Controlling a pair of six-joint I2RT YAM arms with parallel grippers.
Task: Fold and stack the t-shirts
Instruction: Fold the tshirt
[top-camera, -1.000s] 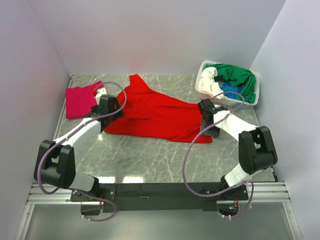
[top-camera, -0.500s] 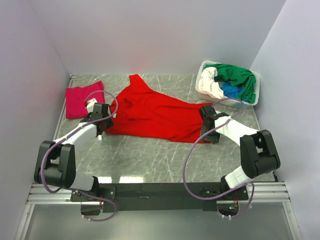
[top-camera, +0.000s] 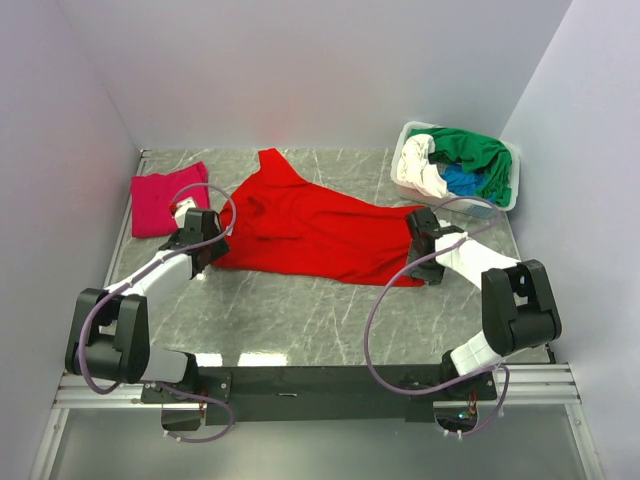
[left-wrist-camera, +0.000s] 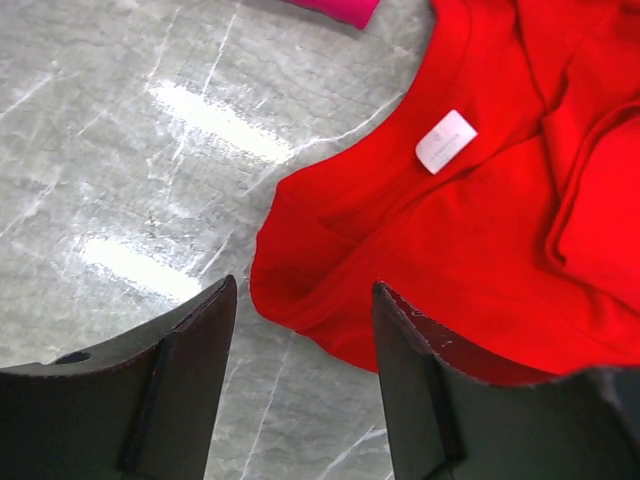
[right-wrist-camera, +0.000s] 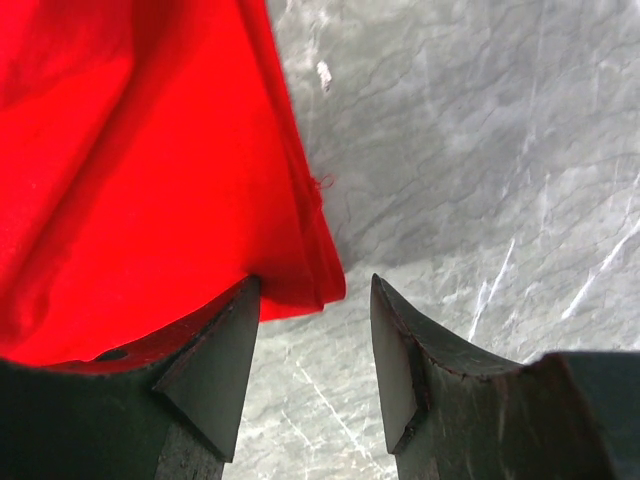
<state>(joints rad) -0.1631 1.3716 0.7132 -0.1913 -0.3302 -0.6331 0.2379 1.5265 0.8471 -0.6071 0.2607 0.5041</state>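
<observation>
Top external view: a red t-shirt (top-camera: 300, 225) lies crumpled across the middle of the bench (top-camera: 300, 315), and a folded magenta-pink t-shirt (top-camera: 160, 200) sits at the far left.
Cloth: soft, matte and creased, with a white label (left-wrist-camera: 446, 141) on the red fabric.
Bench surface: hard grey marble pattern, glossy, streaked with glare.
My left fingers (top-camera: 205, 228): parted and pinching nothing, with the red shirt's rounded left edge lying between them.
My right fingers (top-camera: 420, 228): parted, gripping nothing, at the red hem's pointed right corner.
Basket (top-camera: 405, 165): white plastic, in the far right corner, heaped with a green t-shirt (top-camera: 480, 155), a white t-shirt (top-camera: 415, 172) and a blue t-shirt (top-camera: 462, 182).
Open room: bare bench along the near side.
</observation>
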